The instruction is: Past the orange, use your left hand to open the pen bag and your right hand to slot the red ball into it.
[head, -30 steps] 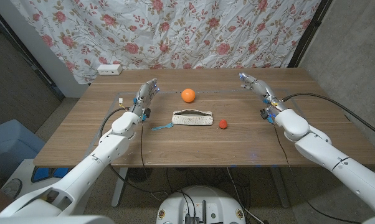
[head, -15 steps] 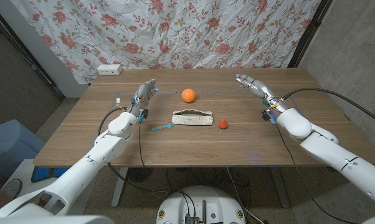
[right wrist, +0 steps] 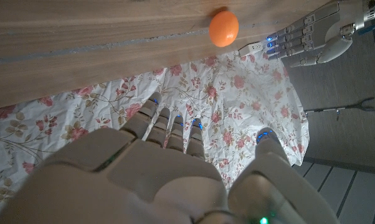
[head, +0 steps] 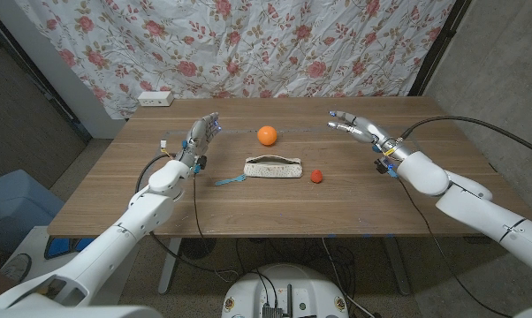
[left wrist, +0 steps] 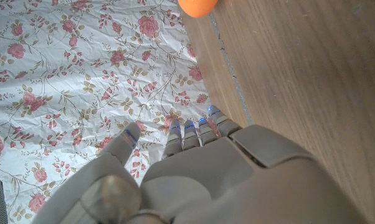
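Observation:
The pale pen bag (head: 273, 167) lies open near the table's middle, a blue fork at its left end. A small red ball (head: 316, 176) sits just to the bag's right. Beyond the bag rests the orange (head: 266, 135), also seen in the wrist views (left wrist: 197, 7) (right wrist: 223, 28). My left hand (head: 203, 134) is raised left of the orange, fingers straight and apart, holding nothing. My right hand (head: 353, 125) hovers right of the orange, fingers spread toward it, holding nothing. The left hand (right wrist: 309, 38) also appears in the right wrist view.
A white power strip (head: 155, 98) sits at the table's far left corner. A floral cloth (head: 248, 44) hangs behind the wooden table (head: 160, 203). Bare wood lies in front of the bag and toward both side edges.
My right hand has swung leftward toward the orange over the second. The left hand has stayed nearly still. Bag, ball and orange have not moved.

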Controlling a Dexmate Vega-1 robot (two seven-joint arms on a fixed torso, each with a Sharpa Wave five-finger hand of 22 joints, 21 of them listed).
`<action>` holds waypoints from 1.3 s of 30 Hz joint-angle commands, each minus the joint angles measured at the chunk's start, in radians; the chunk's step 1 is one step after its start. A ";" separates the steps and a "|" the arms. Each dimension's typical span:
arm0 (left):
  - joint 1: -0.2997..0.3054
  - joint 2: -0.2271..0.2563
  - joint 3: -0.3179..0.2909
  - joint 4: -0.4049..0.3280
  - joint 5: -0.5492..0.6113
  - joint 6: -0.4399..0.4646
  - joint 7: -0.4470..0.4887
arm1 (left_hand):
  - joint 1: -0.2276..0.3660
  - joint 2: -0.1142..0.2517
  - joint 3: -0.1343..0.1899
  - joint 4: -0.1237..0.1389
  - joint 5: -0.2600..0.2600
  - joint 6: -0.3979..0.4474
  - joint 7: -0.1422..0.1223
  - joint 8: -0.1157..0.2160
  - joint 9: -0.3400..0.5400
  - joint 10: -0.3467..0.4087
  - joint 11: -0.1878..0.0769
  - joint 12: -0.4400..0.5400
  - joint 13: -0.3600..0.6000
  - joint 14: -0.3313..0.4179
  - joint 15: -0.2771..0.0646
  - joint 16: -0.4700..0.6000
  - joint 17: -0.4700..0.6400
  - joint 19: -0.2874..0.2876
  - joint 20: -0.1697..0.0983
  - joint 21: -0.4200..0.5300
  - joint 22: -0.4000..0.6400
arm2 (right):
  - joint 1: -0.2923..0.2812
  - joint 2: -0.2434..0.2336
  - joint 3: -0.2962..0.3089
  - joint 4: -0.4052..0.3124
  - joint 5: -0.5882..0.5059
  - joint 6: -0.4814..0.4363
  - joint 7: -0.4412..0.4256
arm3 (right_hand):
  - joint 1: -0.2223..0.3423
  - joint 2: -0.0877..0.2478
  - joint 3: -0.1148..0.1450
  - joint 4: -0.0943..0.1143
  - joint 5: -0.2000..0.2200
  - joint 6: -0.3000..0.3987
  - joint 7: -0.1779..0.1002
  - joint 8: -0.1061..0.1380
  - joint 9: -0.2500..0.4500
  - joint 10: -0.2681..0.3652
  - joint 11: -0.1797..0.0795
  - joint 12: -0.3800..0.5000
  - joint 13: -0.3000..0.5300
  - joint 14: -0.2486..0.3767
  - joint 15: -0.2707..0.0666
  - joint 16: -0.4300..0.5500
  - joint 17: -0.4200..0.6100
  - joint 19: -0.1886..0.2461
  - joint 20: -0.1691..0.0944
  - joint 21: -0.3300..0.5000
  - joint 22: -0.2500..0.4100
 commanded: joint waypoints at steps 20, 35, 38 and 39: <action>0.001 0.029 -0.005 -0.029 0.017 0.053 0.027 | -0.015 0.057 0.013 -0.005 0.002 0.029 0.003 0.005 0.004 0.025 0.003 0.008 0.003 0.024 -0.006 0.004 0.003 0.020 0.000 0.007 0.002 | 0.114 -0.160 -0.068 -0.212 -0.254 -0.309 0.361 | 0.158 -0.046 0.040 -0.070 -0.008 -0.151 -0.007 0.019 0.013 -0.219 0.057 0.001 0.005 -0.181 0.101 -0.002 -0.028 -0.133 0.080 0.001 0.003; 0.017 0.007 -0.009 -0.031 0.038 0.029 0.081 | -0.018 0.058 0.018 -0.005 0.002 0.033 0.001 0.003 0.004 0.032 0.001 0.007 0.003 0.032 -0.007 0.004 0.003 0.026 0.000 0.008 0.002 | 0.172 -0.182 -0.104 -0.300 -0.313 -0.414 0.482 | 0.242 -0.060 0.071 -0.075 0.004 -0.156 -0.001 0.034 0.019 -0.273 0.087 0.004 0.008 -0.225 0.133 0.001 -0.032 -0.168 0.105 0.000 0.003; 0.017 0.000 -0.010 -0.029 0.042 0.023 0.091 | -0.019 0.058 0.019 -0.005 0.002 0.034 0.000 0.003 0.004 0.032 0.001 0.007 0.003 0.034 -0.007 0.005 0.003 0.027 0.000 0.008 0.002 | 0.185 -0.180 -0.119 -0.311 -0.343 -0.427 0.501 | 0.258 -0.060 0.078 -0.076 0.009 -0.149 0.003 0.040 0.021 -0.276 0.093 0.006 0.009 -0.227 0.137 0.003 -0.032 -0.175 0.107 0.000 0.003; 0.016 -0.001 -0.009 -0.028 0.044 0.021 0.092 | -0.019 0.058 0.019 -0.005 0.002 0.034 0.000 0.003 0.004 0.032 0.002 0.007 0.003 0.034 -0.007 0.005 0.003 0.028 0.000 0.008 0.002 | 0.190 -0.179 -0.125 -0.315 -0.354 -0.433 0.509 | 0.263 -0.060 0.080 -0.076 0.011 -0.149 0.002 0.041 0.022 -0.276 0.094 0.007 0.009 -0.229 0.140 0.003 -0.032 -0.176 0.108 0.000 0.003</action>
